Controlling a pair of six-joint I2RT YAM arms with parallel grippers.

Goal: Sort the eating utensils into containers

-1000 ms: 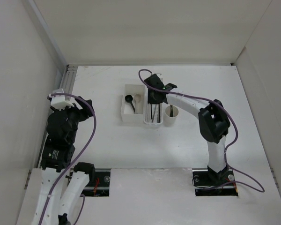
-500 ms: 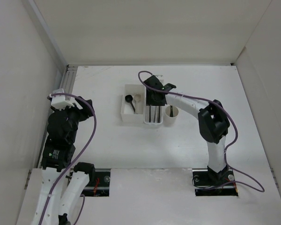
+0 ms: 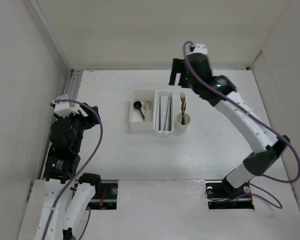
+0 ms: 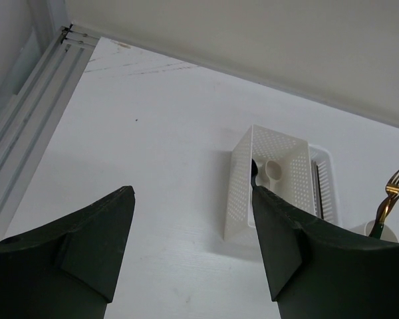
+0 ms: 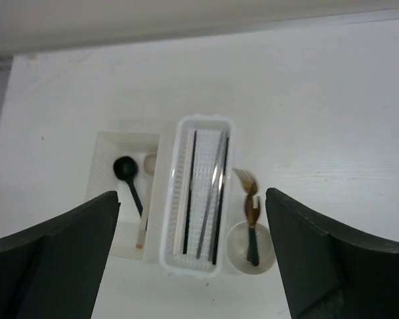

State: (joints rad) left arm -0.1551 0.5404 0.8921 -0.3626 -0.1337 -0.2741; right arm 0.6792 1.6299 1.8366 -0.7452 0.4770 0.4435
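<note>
— Closest to the arm bases, how do the left jaws stand?
— The left jaws are spread wide and hold nothing, above the left side of the white bench (image 3: 115, 150).
— And the cutlery?
— It is mid-bench, in three vessels side by side. A white perforated square box (image 3: 131, 119) holds a black spoon (image 3: 139, 108) and a beige spoon (image 3: 147, 105). A narrow white perforated basket (image 3: 163, 92) holds thin metal and black chopsticks (image 3: 163, 112) lying lengthwise. In a round cream cup (image 3: 183, 128) a gold fork with black handle (image 3: 182, 101) stands tines up.
— Farther back?
— The right jaws, parted and empty, hang above the bench's far part.

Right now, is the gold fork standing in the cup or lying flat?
Standing: the fork has its handle in the cup, tines above the rim.
</note>
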